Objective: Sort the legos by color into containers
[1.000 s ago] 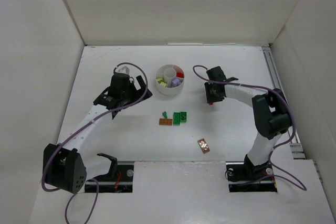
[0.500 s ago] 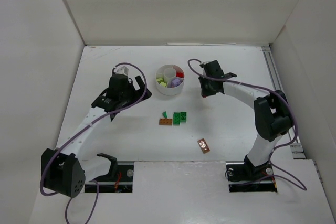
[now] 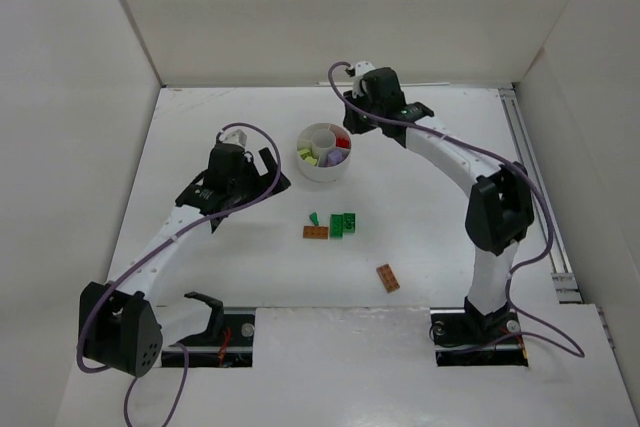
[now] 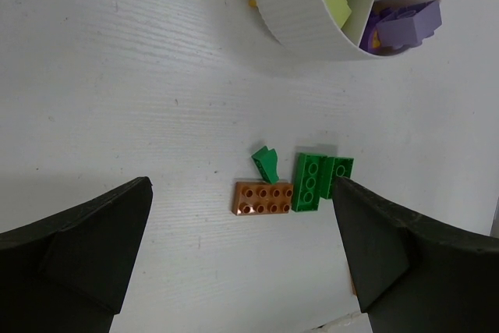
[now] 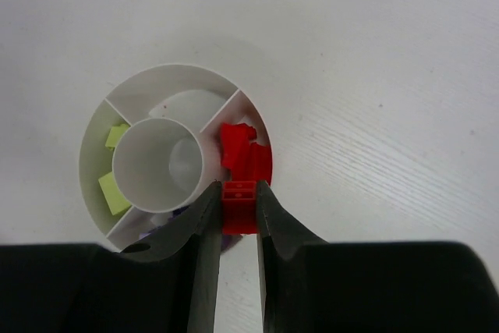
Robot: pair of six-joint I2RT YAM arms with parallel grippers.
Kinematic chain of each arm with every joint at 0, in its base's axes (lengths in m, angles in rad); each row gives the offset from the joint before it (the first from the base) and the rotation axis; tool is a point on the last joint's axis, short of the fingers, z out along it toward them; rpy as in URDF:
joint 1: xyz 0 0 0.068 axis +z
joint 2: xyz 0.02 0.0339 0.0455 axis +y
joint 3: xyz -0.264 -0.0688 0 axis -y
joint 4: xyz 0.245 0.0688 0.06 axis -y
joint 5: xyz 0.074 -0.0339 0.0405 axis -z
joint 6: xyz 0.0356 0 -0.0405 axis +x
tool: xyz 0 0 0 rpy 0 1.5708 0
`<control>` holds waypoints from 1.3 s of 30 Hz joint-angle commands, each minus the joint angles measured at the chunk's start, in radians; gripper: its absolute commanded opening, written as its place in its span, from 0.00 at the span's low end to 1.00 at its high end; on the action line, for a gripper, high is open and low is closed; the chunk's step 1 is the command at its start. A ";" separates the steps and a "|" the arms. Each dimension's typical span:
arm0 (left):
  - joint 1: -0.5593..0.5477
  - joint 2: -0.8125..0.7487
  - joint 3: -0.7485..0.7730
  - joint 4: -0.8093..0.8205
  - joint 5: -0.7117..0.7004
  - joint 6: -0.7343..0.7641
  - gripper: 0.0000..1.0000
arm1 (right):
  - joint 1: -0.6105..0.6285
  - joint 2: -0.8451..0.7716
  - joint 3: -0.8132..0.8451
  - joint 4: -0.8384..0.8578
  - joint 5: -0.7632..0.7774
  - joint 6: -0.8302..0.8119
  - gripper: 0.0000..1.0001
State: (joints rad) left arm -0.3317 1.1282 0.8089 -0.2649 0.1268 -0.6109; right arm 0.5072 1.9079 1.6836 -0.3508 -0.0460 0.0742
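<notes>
**Me:** While my left end effector (image 4: 242,190) hung released over the bench (image 4: 117,76), my right arm swung from beside the dish (image 3: 322,175) round to its far side. My right end effector (image 5: 238,193) is now clenched on a red brick (image 5: 238,208), directly over the red wedge (image 5: 267,146).

**Op:** Brick in the wedge yet?

**Me:** No. It's pinched between my fingers, above the other red bricks (image 5: 234,143) already in there. I judge the carry done and release next.

**Op:** What's left?

**Me:** On the bench there's an orange-brown brick (image 4: 263,197) with green bricks (image 4: 316,181) just beside it and a small green piece (image 4: 267,163) near. A second orange-brown brick (image 3: 387,277) lies well apart. My left is placed to take those.
</notes>
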 commanded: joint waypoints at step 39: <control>-0.320 0.298 0.053 0.107 -0.173 -0.073 0.87 | -0.035 -0.768 -0.650 -0.049 0.328 0.049 1.00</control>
State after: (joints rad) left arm -0.6109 1.3914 0.8017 -0.1833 0.0418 -0.6357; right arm 0.4828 1.2366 1.0924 -0.3721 0.1890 0.0956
